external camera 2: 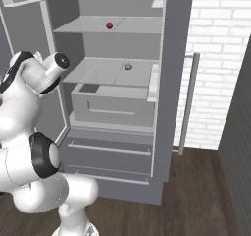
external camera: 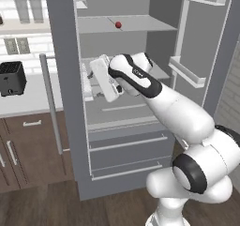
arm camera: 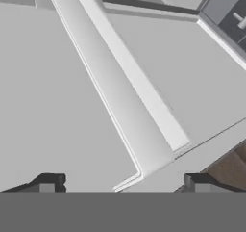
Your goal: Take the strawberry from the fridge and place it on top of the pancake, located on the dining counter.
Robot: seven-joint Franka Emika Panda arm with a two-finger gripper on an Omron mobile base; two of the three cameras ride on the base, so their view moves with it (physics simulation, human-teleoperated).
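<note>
The strawberry (external camera: pixel 118 25) is seen on an upper shelf (external camera: pixel 136 24) of the open fridge (external camera: pixel 65 79), well above the claw (arm camera: pixel 122 184), whose tips are spread wide and empty, while the claw is largely hidden behind the white hand in the left base view.
</note>
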